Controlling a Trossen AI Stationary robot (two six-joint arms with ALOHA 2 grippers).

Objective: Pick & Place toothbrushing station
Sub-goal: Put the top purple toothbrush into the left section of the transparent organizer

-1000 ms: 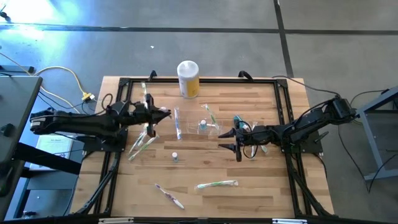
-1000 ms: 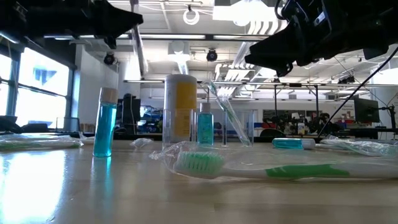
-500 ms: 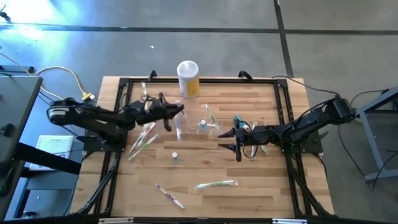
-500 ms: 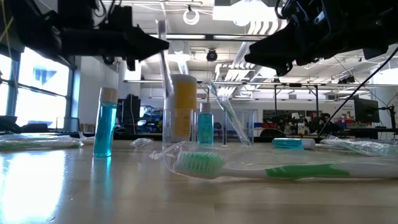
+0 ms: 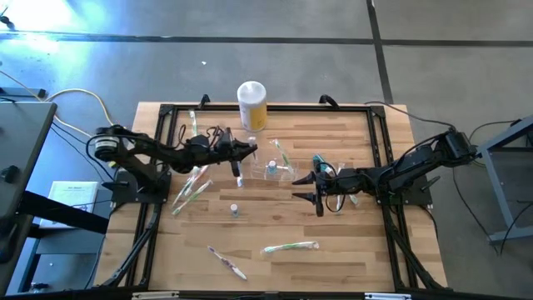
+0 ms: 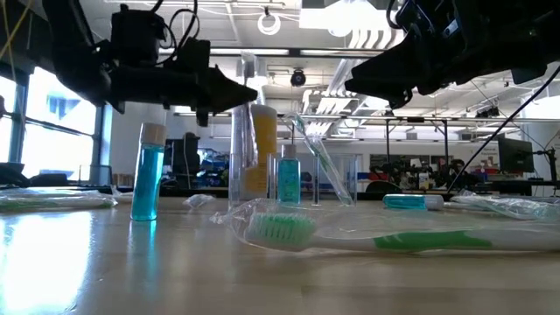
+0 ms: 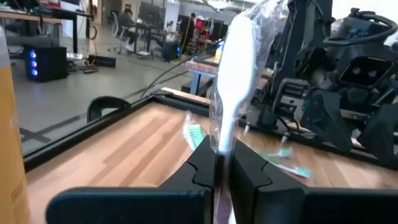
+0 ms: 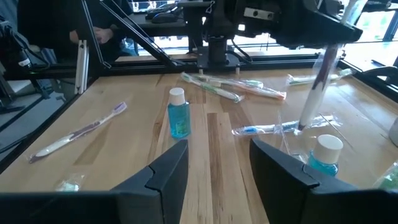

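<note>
Clear holder [image 5: 273,169] holds toothbrush [image 5: 283,156], small bottle [image 5: 272,164].

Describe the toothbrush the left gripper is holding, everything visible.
The wrapped toothbrush is slim, white-handled, sealed in crinkly clear film. The left gripper is shut on its upper part, holding it roughly upright in the low view and right wrist view. From above it sits near the back middle, beside the clear holder, in front of the yellow canister. Only the fingers touch it. Bristle colour unclear.
</note>
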